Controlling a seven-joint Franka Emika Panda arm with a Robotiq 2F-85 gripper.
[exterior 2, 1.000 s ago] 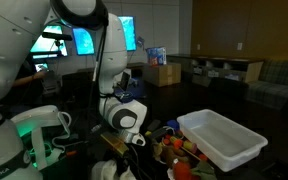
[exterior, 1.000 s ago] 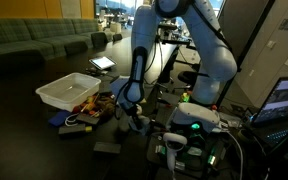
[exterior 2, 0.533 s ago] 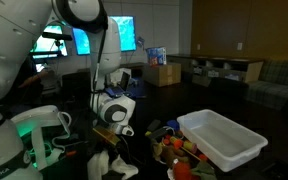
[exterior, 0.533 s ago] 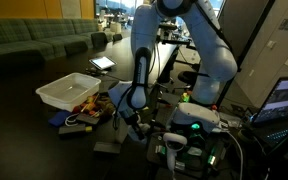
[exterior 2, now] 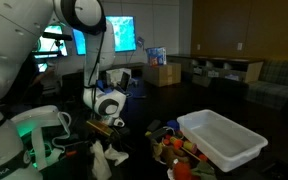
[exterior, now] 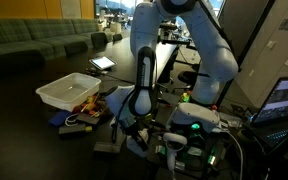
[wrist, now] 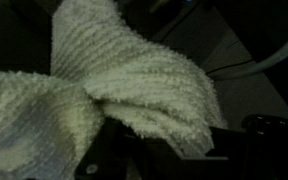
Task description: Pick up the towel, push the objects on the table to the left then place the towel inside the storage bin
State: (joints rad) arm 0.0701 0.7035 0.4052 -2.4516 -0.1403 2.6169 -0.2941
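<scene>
Under the claw (exterior 2: 106,142) we see the towel (exterior 2: 109,160) hanging, pinched btwn its fingers; storage bin (exterior 2: 224,136) & objects (exterior 2: 174,148) sit well apart from claw on the surface (exterior: 32,126).

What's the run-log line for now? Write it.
gripper: shut on towel | towel: hanging below gripper | storage bin: no towel inside

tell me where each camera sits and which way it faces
An exterior view: off the table, faces the sofa; whole arm, bin left of it.
An exterior view: roughly opposite side, faces the screens; arm, bin at right, towel hanging from gripper.
Wrist view: on the wrist, looks close at the towel; dark fingers at bottom.
Shared: both exterior views show arm, bin and clutter.
</scene>
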